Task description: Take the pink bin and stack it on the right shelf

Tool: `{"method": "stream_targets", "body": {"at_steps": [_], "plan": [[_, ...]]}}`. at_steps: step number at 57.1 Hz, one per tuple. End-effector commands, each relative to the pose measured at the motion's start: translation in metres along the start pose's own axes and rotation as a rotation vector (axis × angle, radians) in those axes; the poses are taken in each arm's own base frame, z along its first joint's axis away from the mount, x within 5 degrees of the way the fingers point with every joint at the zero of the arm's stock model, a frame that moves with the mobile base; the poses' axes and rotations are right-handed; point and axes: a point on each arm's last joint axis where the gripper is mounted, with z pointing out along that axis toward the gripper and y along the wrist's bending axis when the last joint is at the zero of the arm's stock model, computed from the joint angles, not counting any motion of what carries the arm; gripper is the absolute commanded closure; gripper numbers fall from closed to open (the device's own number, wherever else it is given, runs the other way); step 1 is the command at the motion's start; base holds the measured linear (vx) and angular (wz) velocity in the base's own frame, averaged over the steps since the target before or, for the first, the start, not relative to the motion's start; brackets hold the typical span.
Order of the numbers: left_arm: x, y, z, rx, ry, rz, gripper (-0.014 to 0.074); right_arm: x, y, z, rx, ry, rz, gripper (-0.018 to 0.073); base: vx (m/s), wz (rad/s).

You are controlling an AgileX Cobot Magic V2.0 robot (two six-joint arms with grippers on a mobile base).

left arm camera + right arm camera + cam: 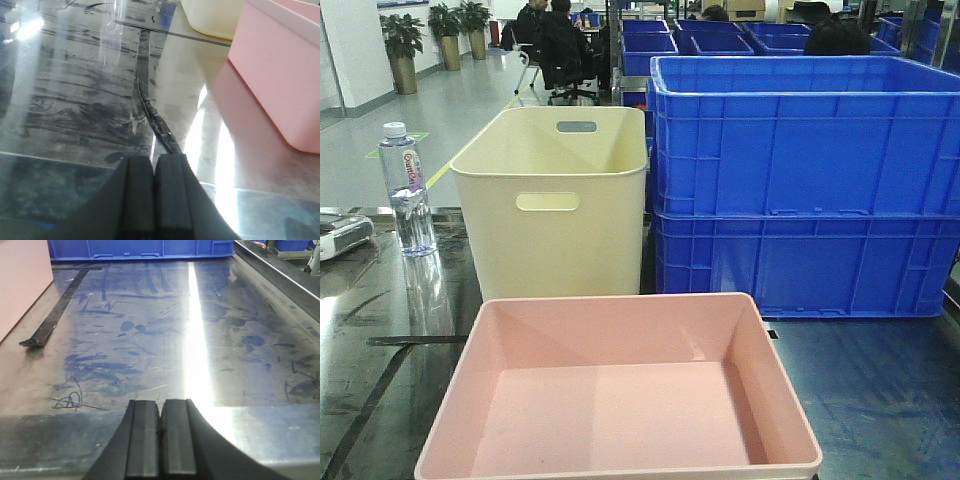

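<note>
The pink bin (620, 390) sits empty at the near middle of the dark platform, straddling the glossy black part (380, 340) and the dull blue part (880, 390). Its wall shows at the right in the left wrist view (280, 70) and at the left edge in the right wrist view (20, 280). My left gripper (155, 162) is shut and empty, low over the glossy surface left of the bin. My right gripper (160, 405) is shut and empty, low over the blue-streaked surface (165, 340) right of the bin. Neither gripper touches the bin.
A taller cream tub (555, 200) with handle slots stands behind the pink bin. Two stacked blue crates (805, 185) stand at the back right. A water bottle (405, 190) and a white device (340, 235) are at the left. A black tape strip (57, 315) lies beside the bin.
</note>
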Motion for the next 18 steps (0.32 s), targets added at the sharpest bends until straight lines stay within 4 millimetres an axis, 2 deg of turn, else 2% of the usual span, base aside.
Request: {"method": "stream_targets", "body": {"at_steps": [1,18], "plan": [[-0.0041,-0.0005,0.0013,0.010,-0.062,-0.016,0.0604,-0.0070,0.0002,-0.0002,0.000,-0.077,-0.013,0.0568,0.00,0.00],[-0.0041,-0.0003,0.0013,0.007,-0.062,-0.005,0.0604,-0.0070,0.0002,-0.0002,0.000,-0.077,-0.013,0.0568,0.00,0.00]]}}
